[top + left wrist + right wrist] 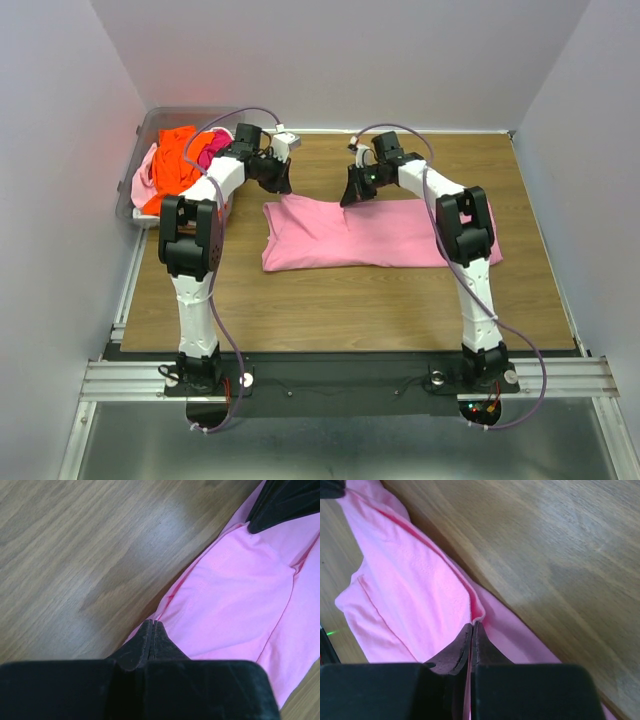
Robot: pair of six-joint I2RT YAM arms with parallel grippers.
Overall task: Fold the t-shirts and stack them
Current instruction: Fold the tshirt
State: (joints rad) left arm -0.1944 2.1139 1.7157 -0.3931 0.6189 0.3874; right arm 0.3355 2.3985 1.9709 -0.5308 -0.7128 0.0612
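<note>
Loosely spread light pink t-shirt (pixel 380 235), left pincer (pixel 152 626), right pincer (pixel 472 626) pinching far edge

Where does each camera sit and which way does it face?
Top external: above, behind the bases, looking down at the wooden table; left arm, right arm show.
Left wrist: wrist-mounted, looking down past the left gripper, shut on the light pink cotton t-shirt.
Right wrist: likewise, past the right gripper, shut on the t-shirt.
Shared: all show that t-shirt.
</note>
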